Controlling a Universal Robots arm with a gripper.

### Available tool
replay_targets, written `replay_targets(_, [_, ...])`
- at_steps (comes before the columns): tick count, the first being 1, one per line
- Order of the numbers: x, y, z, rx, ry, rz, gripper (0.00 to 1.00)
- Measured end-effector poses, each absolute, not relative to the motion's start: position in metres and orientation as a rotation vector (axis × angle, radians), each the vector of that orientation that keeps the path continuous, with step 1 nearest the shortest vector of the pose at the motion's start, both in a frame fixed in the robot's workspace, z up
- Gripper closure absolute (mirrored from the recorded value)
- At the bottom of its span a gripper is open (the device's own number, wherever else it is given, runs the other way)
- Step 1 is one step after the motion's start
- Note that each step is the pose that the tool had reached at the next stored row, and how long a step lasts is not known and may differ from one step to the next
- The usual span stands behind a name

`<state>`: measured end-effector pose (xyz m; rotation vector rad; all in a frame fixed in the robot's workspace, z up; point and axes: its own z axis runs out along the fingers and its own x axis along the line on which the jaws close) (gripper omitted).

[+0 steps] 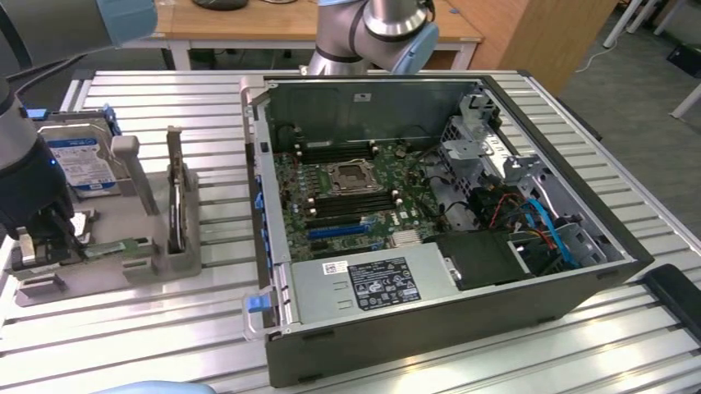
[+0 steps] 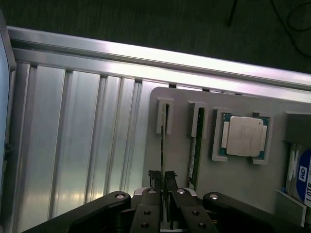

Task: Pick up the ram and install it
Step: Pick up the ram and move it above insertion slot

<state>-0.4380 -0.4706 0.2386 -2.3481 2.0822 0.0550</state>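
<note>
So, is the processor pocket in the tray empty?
No, the processor sits in its square pocket on the tray.

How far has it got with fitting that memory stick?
Nothing looks installed yet: the ram is out of its slot, just above the gray holder. In hand: the gripper is closed on the raised ram. Left: carrying it over and seating it on the motherboard in the open computer case.
</note>
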Motion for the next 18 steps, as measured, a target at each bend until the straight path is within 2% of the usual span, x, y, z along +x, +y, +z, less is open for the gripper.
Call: replay_targets(18, [-0.438,-0.471,0.260,-2.348,2.082,0.055,0.87])
